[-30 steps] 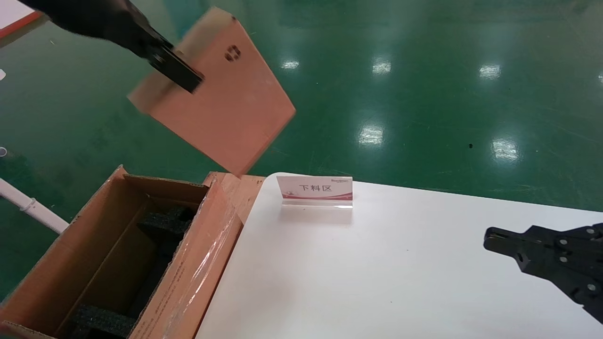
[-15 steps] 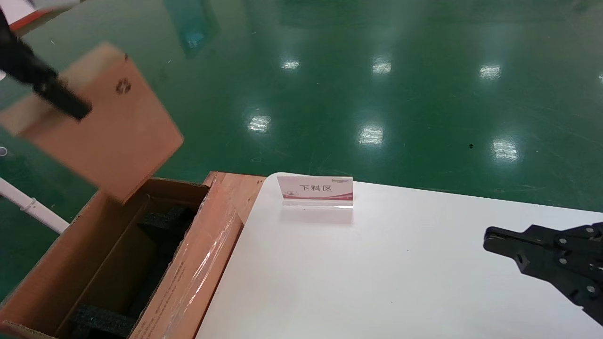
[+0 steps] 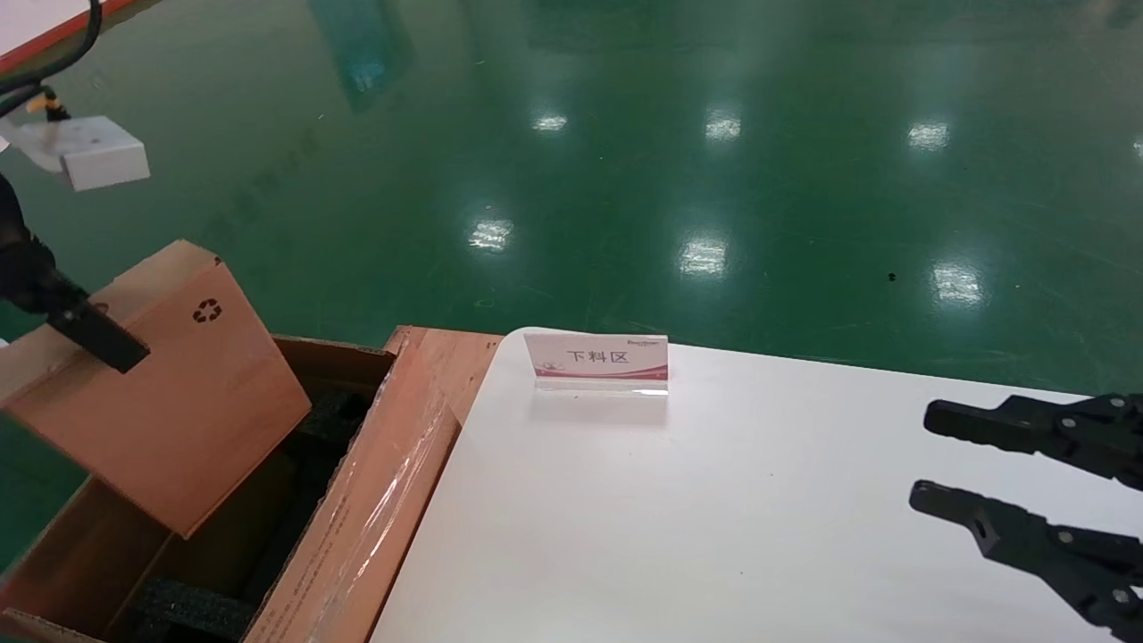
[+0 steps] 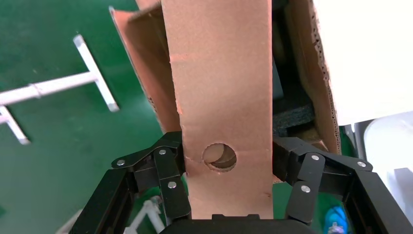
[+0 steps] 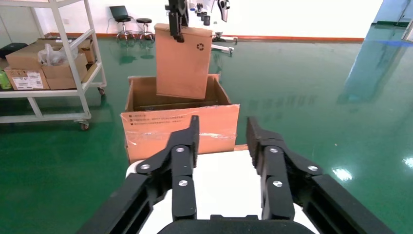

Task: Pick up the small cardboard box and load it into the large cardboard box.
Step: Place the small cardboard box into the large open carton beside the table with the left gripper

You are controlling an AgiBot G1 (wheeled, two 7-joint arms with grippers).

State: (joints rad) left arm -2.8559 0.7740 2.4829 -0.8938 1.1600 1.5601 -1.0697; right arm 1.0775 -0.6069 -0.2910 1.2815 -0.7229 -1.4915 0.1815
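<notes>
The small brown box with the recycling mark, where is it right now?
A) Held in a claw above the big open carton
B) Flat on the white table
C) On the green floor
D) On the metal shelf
A: the left gripper clamps the small cardboard box, whose lower end hangs over the open large cardboard box.

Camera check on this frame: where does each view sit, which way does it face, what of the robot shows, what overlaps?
Head: up on the robot, looking forward and down at the table and large box; left gripper at left, right gripper at right.
Left wrist: on the left arm, looking down the held small box into the large box; its own fingers show.
Right wrist: on the right arm above the table, facing the large box; its own open fingers show.
Shared: all three see both boxes.
</notes>
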